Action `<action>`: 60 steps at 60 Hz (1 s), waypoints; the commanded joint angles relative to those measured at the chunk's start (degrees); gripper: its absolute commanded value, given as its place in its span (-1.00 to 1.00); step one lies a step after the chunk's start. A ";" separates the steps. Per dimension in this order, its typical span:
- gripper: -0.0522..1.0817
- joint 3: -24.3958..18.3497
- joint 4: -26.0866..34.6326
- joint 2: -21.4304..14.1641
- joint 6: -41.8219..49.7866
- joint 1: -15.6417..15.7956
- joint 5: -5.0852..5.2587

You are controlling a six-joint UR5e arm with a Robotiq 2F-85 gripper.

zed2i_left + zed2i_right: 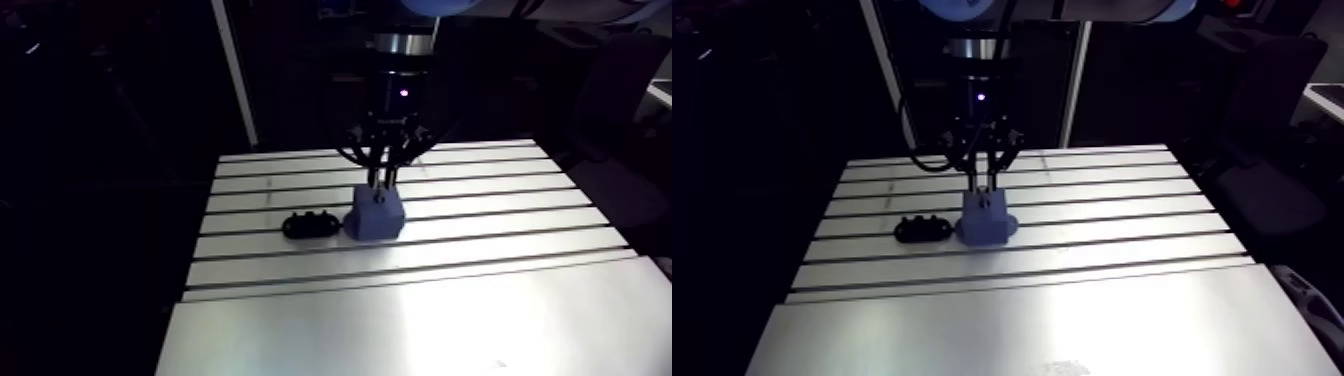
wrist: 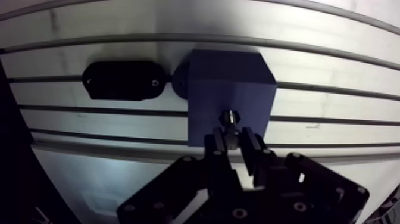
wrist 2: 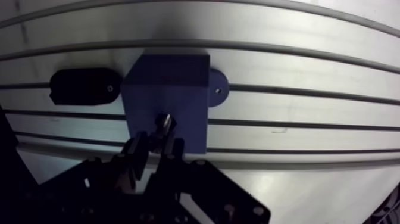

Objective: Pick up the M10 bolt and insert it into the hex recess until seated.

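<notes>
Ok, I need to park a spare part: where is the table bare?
Bare: the smooth unslotted strip of the table, clear of the blue block; also the slotted stretch beside the block, opposite the black holder. Crowded: at the block, where the gripper holds the bolt at its top.

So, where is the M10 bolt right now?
In the wrist view, the gripper holds the M10 bolt at the top face of the blue block; a black part lies beside the block.

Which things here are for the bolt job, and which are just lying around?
For the job:
- bolt, pinched in the gripper
- blue block right under it

Just lying about:
- black oval piece, beside the block on the table
</notes>
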 commanded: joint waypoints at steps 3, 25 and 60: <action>0.59 0.11 -0.08 0.09 0.00 0.20 0.00; 0.59 0.11 -0.08 0.08 0.00 0.20 0.00; -0.90 0.47 -0.75 0.08 0.00 0.20 -0.52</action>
